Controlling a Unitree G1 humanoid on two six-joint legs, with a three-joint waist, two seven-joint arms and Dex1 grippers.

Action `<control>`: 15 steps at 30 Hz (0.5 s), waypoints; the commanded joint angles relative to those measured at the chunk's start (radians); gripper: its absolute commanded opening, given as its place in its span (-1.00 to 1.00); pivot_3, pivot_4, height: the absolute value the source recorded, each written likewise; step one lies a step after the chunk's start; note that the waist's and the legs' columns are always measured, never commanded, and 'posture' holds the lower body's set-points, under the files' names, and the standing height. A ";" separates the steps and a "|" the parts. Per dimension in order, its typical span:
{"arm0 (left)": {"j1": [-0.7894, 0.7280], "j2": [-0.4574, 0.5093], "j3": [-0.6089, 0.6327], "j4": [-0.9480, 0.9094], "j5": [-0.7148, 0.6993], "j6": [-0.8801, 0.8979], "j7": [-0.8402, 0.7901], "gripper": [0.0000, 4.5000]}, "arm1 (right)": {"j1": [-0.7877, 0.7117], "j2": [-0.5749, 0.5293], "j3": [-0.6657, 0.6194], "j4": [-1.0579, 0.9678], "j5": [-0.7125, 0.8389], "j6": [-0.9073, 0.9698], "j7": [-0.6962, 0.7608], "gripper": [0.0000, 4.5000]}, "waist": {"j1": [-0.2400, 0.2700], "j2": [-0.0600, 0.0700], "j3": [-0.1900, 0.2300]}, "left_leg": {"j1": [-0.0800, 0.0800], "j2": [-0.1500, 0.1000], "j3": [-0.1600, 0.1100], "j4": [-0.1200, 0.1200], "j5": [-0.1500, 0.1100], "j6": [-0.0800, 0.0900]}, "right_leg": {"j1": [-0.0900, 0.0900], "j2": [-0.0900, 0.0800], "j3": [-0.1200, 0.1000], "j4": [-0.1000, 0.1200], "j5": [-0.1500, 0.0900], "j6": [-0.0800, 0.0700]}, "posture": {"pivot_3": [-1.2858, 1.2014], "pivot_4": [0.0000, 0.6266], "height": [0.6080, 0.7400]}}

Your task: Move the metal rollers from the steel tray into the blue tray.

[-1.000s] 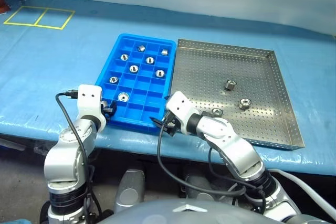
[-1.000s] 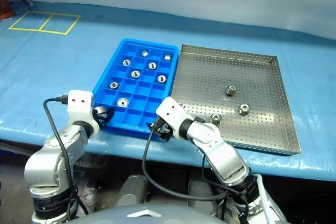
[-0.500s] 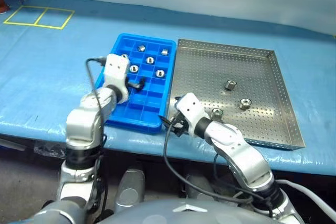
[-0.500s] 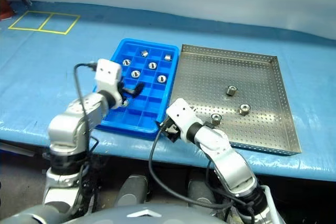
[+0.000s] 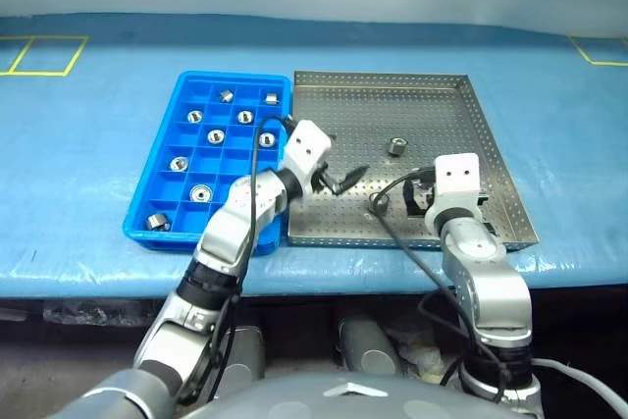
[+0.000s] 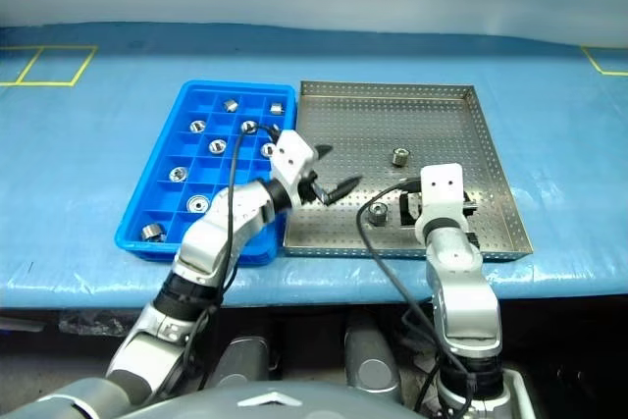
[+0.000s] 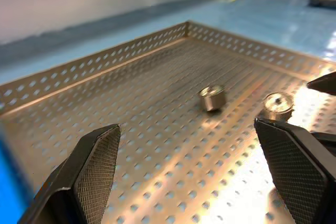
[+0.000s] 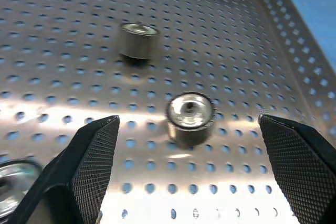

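Observation:
The steel tray [image 5: 432,105] lies right of the blue tray [image 5: 162,134]. Several metal rollers [image 5: 216,135] sit in the blue tray's compartments. On the steel tray, one roller [image 5: 397,146] stands mid-tray and another [image 5: 380,201] lies near the front rim. My left gripper [image 6: 334,170] hovers open over the steel tray's left part, level, with nothing between its fingers [image 7: 94,166]. My right gripper [image 5: 424,195] is open low over the front of the steel tray. A roller [image 8: 190,114] lies just ahead between its fingers [image 8: 89,156], another [image 8: 137,40] farther on.
Both trays rest on a blue table cover [image 5: 78,174]. Yellow tape marks [image 5: 39,51] lie at the far left. The steel tray's raised rim [image 5: 500,183] runs close to my right hand. The table's front edge is just below the trays.
The camera swung right. My left gripper left the blue tray's near left corner, opened and crossed to the steel tray. My right gripper moved right along the steel tray's front.

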 commanded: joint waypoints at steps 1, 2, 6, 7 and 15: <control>0.059 0.023 -0.058 -0.056 0.031 -0.132 -0.051 0.98 | -0.076 -0.005 -0.023 0.058 0.005 -0.024 -0.001 1.00 | -0.013 0.000 0.000 | 0.000 0.000 0.000 0.000 0.000 0.000 | 0.000 0.000 0.000 0.000 0.000 0.000 | -0.09 -0.52 1.00; 0.079 0.034 -0.072 -0.063 0.039 -0.157 -0.062 0.98 | -0.099 -0.006 -0.028 0.087 0.009 -0.034 0.004 1.00 | -0.017 0.000 0.000 | 0.002 0.000 0.001 0.000 0.000 0.000 | 0.001 0.000 0.001 0.000 0.000 0.000 | -0.09 -0.52 1.00; 0.161 0.071 -0.093 -0.102 0.044 -0.199 -0.088 0.98 | -0.225 -0.019 -0.041 0.259 0.017 -0.075 0.014 1.00 | -0.024 0.001 0.000 | 0.005 0.000 0.003 0.000 0.000 0.001 | 0.003 0.000 0.003 0.000 0.000 0.001 | -0.04 -0.52 1.00; 0.175 0.077 -0.093 -0.110 0.050 -0.194 -0.083 0.98 | -0.257 -0.022 -0.041 0.304 0.019 -0.087 0.016 1.00 | -0.024 0.001 0.000 | 0.005 0.000 0.003 0.000 0.000 0.001 | 0.003 0.000 0.003 0.000 0.001 0.001 | -0.03 -0.52 1.00; 0.234 0.092 -0.092 -0.158 0.068 -0.163 -0.057 0.98 | -0.473 -0.040 -0.028 0.661 0.028 -0.230 0.037 1.00 | 0.004 0.002 0.001 | 0.005 0.000 0.004 -0.001 0.001 0.003 | 0.003 0.000 0.004 -0.001 0.002 0.003 | 0.03 -0.52 1.00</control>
